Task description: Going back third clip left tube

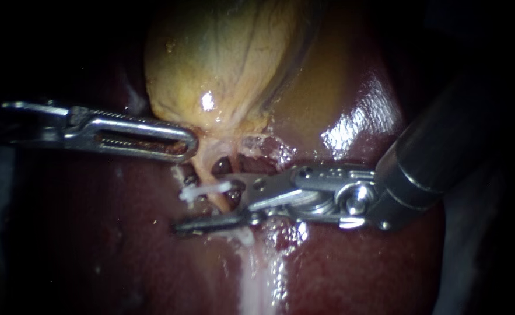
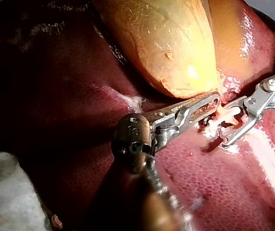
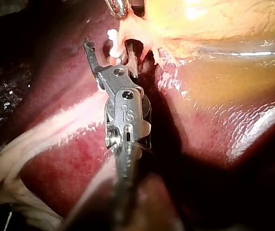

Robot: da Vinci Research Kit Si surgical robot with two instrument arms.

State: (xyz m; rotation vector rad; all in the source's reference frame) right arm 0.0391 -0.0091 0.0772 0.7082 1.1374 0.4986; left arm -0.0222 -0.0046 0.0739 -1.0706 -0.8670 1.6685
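Right instrument (image 1: 207, 205) at the clipped tube (image 1: 222, 200), pincer spread.
Just below the gallbladder (image 1: 228, 58), a white clip (image 1: 203, 192) crosses the tube, beside the pincer's upper half. The left instrument (image 1: 187, 143) has its pincer pinching the gallbladder's lower end.

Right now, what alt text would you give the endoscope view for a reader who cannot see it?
The right instrument, entering from the right, holds its jaws open at a white clip on a thin tube under the yellow gallbladder. The left instrument, entering from the left, rests its tip against the gallbladder's neck, over dark red liver.
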